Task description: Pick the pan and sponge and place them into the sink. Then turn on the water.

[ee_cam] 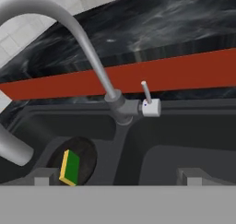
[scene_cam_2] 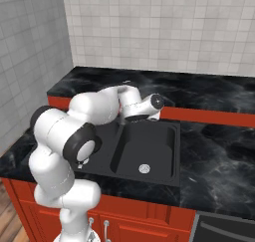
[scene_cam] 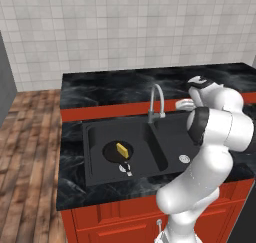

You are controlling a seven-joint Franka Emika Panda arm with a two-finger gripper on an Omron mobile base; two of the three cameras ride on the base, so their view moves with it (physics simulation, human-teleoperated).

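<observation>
The black double-basin sink (scene_cam: pixel 95 159) is our landmark, set into the dark marbled counter (scene_cam: pixel 110 87) above red cabinet fronts (scene_cam: pixel 115 217). Down in the sink's larger left basin sits the small black pan (scene_cam: pixel 118 151), flat on the floor of the basin, and the yellow sponge (scene_cam: pixel 122 148) lies inside the pan, its green face showing in the hand view (ee_cam: pixel 71 168). The pan's short handle (scene_cam: pixel 125 167) points toward the front wall of the sink, pale tip at the end. A round silver drain (scene_cam: pixel 184 158) sits in the sink's smaller right basin.

At the sink's back edge, on the divider between the basins, rises the slim silver gooseneck faucet (scene_cam: pixel 156 103), its spout arcing forward over the divider. In the hand view the faucet's base (ee_cam: pixel 120 109) is close ahead, with the small side lever (ee_cam: pixel 146 93) standing upright on a pale stub. No water falls from the spout.

The white arm reaches over the sink's right basin, and the gripper (ee_cam: pixel 119 176) hovers above the sink, facing the faucet base. Its two dark fingertips (ee_cam: pixel 46 176) stand wide apart, nothing between them, grasping nothing. How near the fingers are to the lever is hard to judge from this angle; they look apart from it.
</observation>
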